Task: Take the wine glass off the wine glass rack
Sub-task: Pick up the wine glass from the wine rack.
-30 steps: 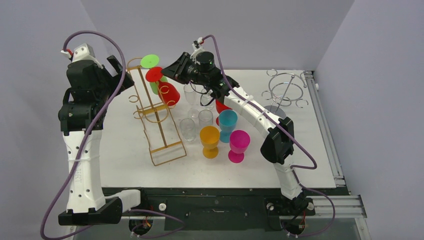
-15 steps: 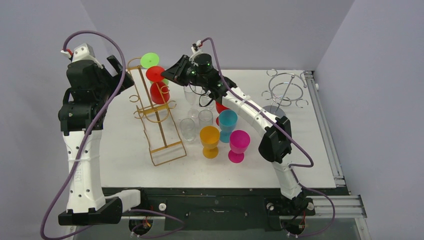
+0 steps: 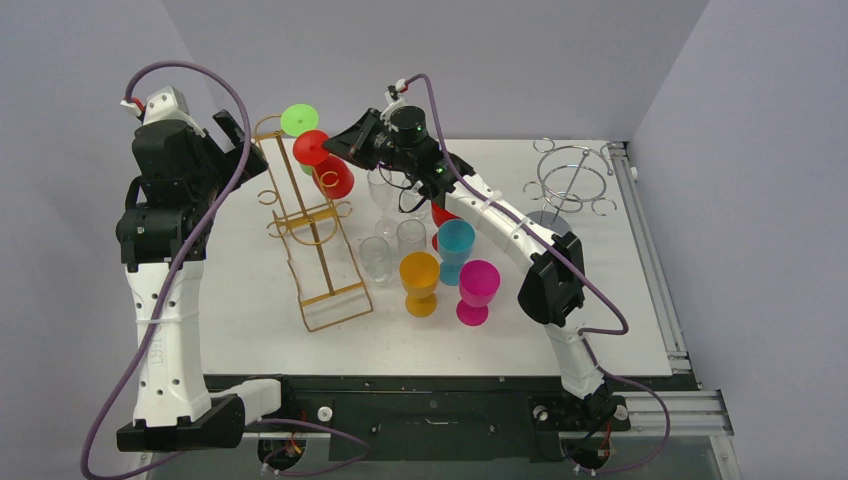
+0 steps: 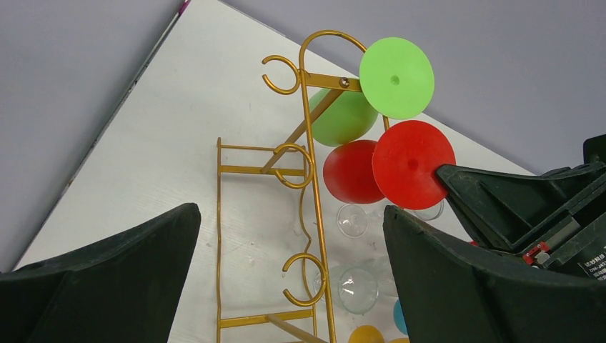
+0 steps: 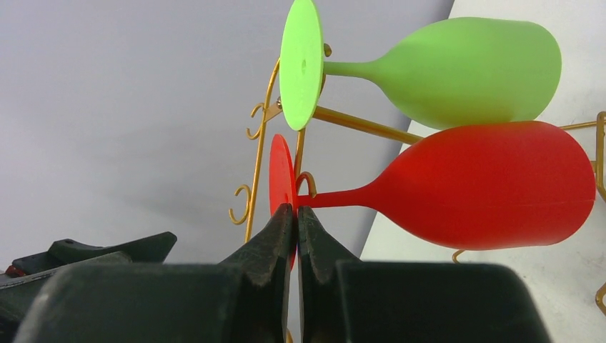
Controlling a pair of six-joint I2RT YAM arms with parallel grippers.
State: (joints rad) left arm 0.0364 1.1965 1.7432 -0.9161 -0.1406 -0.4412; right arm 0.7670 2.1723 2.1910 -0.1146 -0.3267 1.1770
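While the left gripper (image 4: 289,221) hangs spread, the right gripper (image 5: 294,209) pinches the red wine glass (image 5: 493,186) by its foot rim — bowl to its right, stem at the gold rack (image 5: 261,153).

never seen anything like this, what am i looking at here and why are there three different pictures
This is a robot with two arms bolted to the near edge of a white table. One picture looks down from above and behind the arms. The other two come from a small camera on each wrist, so the dark shapes at the bottom of those are that arm's own fingers.

A gold wire rack stands on the table, with a green wine glass and a red wine glass hanging on it. Beside it stand an orange glass, a teal glass, a pink glass and clear glasses.

The right gripper is closed and appears to pinch the edge of the red wine glass's foot. The left gripper is wide open, holds nothing and faces the rack.
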